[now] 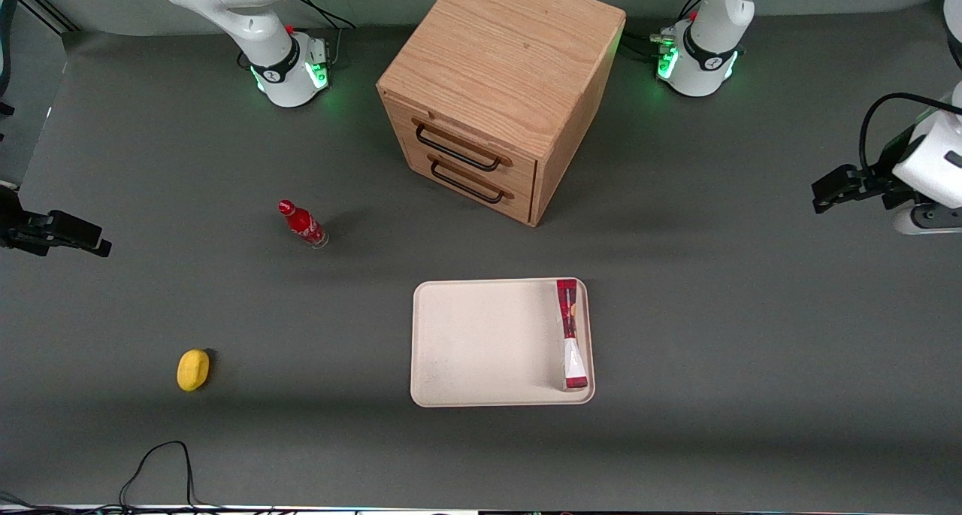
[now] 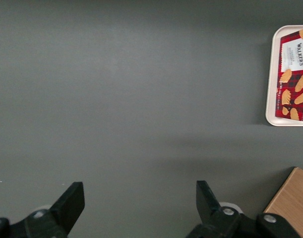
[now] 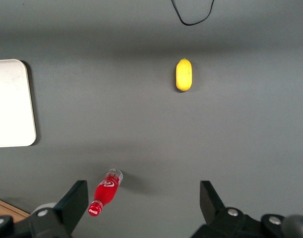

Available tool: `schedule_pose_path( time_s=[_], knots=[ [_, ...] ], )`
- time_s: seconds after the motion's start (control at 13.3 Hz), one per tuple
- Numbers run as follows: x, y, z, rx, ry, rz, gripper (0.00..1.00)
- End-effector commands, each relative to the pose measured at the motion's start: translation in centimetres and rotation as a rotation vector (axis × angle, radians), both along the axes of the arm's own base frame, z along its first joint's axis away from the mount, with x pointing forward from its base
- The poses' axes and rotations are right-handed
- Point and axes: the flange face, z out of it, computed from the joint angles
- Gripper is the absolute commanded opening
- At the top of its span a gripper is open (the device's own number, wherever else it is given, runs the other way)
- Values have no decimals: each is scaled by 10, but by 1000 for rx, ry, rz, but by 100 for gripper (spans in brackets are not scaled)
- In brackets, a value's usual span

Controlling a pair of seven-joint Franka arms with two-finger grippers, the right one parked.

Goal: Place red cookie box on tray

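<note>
Grey table (image 1: 714,334) with tray (image 1: 481,342), wooden cabinet (image 1: 496,86), red bottle (image 1: 302,224), yellow object (image 1: 193,370).

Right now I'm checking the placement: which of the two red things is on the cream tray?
The flat red cardboard cookie box, on the tray; the small red bottle stands on bare table. End effector open, away.

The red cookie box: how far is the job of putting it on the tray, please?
It looks done. The red cookie box lies on the tray, along the tray's edge toward the working arm's end of the table. Nothing is in hand: the gripper is open and empty over bare table, away from the tray. Nothing seems left except perhaps parking the arm.
</note>
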Motion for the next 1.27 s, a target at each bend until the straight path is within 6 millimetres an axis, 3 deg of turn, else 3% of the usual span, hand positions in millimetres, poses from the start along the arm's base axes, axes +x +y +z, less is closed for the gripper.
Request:
schedule_pose_path(
  time_s=[0.0, 0.38, 0.75, 1.2],
  knots=[
    [-7, 14, 4, -13, -33, -4, 100],
    [13, 14, 18, -17, -47, 2, 100],
    [6, -6, 18, -23, -2, -39, 100],
    [4, -4, 20, -35, 10, -89, 100]
  ],
)
